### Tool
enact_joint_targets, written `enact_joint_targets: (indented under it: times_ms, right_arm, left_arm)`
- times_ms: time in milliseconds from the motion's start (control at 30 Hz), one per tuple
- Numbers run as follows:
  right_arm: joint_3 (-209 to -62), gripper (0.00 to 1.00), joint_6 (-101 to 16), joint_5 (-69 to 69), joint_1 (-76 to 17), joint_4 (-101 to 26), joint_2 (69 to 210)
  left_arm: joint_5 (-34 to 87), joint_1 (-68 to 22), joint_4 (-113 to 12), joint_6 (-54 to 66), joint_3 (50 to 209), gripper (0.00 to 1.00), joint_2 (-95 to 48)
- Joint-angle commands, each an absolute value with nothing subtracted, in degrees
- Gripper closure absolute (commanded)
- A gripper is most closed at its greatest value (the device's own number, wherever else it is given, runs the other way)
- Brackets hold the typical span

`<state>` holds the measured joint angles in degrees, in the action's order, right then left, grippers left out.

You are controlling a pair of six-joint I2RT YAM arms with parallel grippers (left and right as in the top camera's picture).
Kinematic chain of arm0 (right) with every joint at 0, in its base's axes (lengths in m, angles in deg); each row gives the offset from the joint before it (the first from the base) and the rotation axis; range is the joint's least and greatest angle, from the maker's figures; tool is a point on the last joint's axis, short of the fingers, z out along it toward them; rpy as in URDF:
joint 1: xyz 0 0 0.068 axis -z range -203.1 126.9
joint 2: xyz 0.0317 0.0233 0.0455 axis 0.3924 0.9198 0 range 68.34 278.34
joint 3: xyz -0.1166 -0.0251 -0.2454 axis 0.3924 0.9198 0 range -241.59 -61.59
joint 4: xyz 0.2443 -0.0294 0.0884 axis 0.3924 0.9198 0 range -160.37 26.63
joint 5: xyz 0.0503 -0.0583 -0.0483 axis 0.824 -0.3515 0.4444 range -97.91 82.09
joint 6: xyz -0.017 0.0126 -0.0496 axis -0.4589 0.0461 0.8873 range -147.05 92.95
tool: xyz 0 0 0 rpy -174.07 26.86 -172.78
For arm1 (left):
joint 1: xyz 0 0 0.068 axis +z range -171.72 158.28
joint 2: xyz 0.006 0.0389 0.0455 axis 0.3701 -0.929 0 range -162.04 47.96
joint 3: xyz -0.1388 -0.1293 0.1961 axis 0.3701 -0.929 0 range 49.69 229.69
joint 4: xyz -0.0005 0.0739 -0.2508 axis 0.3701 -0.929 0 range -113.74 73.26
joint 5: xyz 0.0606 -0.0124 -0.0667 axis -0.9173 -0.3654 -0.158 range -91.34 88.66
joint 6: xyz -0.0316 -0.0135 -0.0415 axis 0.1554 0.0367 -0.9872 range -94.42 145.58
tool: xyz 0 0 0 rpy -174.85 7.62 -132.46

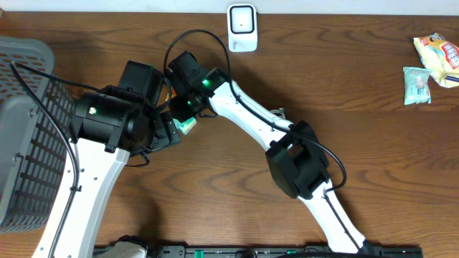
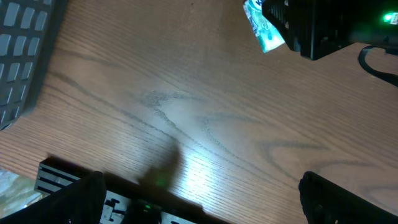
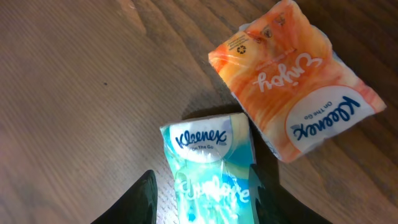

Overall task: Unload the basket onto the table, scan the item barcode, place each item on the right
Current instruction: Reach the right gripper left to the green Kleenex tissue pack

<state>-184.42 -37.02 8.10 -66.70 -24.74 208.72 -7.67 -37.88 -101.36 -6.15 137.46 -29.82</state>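
- The teal tissue pack (image 3: pixel 214 171) carries a white oval label reading "Kleenex", with "On The Go" in small print beneath it.
- Lower on the same pack there is larger white script, too blurred to read.
- The orange tissue pack (image 3: pixel 295 81) shows "Kleenex" and "On The Go" in a white oval, seen upside down.
- The orange pack also bears the word "Enjoy" in white script and a small recycling mark.
- The print on the snack packets (image 1: pixel 439 51) is too small to read.

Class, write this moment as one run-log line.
right gripper: straddling teal Kleenex pack, grip unclear | left gripper: open over table | white scanner: pack not there yet
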Motion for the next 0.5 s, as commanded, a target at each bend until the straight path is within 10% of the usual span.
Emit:
enact_joint_targets:
  times_ms: [0,333,467]
  right_arm:
    - [-184.5,0.58,-36.8,6.4,-66.7,-25.2,211.8]
    - [-184.5,0.69,-36.2,6.1,-66.5,-22.6,212.8]
    - [-184.5,0.89,-36.1,5.7,-66.4,-19.2,212.7]
  left_arm:
    - [-7.8,-37.6,-101.5,-6.7,137.7,0.03,-29.5]
    - [-7.8,-37.6,-101.5,-6.7,137.7,0.02,-29.5]
    - [-7.8,-37.6,-101.5,-6.7,137.7,0.02,-29.5]
